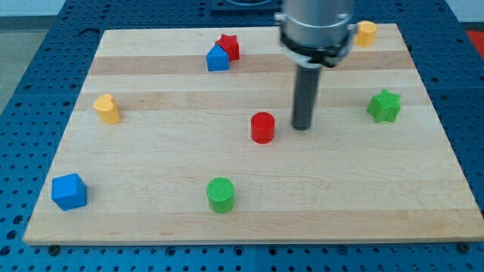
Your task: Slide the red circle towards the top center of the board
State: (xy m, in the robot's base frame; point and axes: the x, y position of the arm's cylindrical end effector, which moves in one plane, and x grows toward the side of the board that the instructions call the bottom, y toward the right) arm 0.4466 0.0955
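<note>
Green circle (221, 194) sits bottom center of board (151, 219). Red circle (262, 128) mid-frame, my tip (302, 127) just right of it, small gap. No jaws on this rig: plain rod.

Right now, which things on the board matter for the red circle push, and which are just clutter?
In the job:
- red circle, mid-board
- my tip, just to its right in the view, a small gap showing

Lying about:
- green circle
- green star
- blue cube
- yellow heart
- blue block beside red star
- yellow block, top right
</note>
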